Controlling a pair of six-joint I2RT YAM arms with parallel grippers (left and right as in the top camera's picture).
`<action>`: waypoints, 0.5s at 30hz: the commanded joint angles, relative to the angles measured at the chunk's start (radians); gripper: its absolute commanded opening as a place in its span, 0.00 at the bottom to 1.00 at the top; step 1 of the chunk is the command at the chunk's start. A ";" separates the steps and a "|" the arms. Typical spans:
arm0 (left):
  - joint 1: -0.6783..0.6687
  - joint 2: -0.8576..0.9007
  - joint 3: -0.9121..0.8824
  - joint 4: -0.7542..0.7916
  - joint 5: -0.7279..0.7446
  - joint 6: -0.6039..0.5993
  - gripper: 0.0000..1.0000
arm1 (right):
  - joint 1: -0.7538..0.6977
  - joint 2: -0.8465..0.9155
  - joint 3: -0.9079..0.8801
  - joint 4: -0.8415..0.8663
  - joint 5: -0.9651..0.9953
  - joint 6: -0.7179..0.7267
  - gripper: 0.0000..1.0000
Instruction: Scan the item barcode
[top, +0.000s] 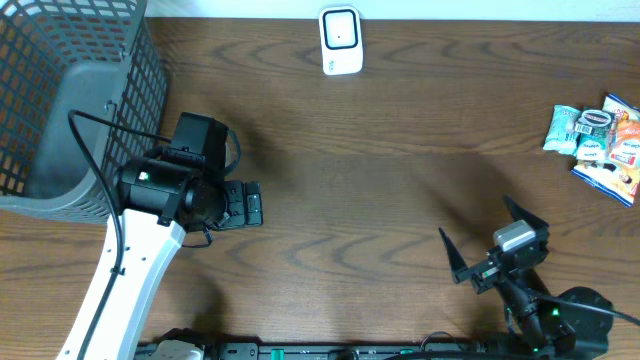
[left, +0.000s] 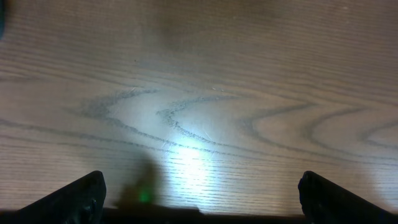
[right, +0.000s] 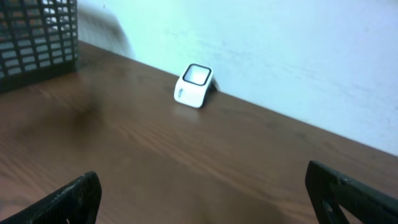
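The items, several colourful snack packets (top: 598, 142), lie in a small heap at the table's right edge. A white barcode scanner (top: 340, 41) stands at the back centre and also shows in the right wrist view as a small white box (right: 194, 86) by the wall. My left gripper (top: 245, 204) hangs open over bare wood beside the basket, with nothing between its fingers (left: 200, 186). Near the front right, my right gripper (top: 487, 238) is open and empty, pointing toward the scanner (right: 202, 183). Neither gripper touches a packet.
A dark grey mesh basket (top: 70, 100) fills the back left corner, close behind the left arm. Its wall shows at the top left of the right wrist view (right: 37, 34). A pale wall runs behind the table.
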 joint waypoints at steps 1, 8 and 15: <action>0.003 0.002 0.001 -0.002 0.009 -0.008 0.97 | 0.005 -0.078 -0.103 0.072 -0.019 -0.010 0.99; 0.004 0.002 0.001 -0.002 0.009 -0.008 0.98 | 0.005 -0.152 -0.248 0.205 -0.019 -0.010 0.99; 0.004 0.002 0.001 -0.002 0.009 -0.008 0.98 | 0.004 -0.151 -0.384 0.443 0.037 0.030 0.99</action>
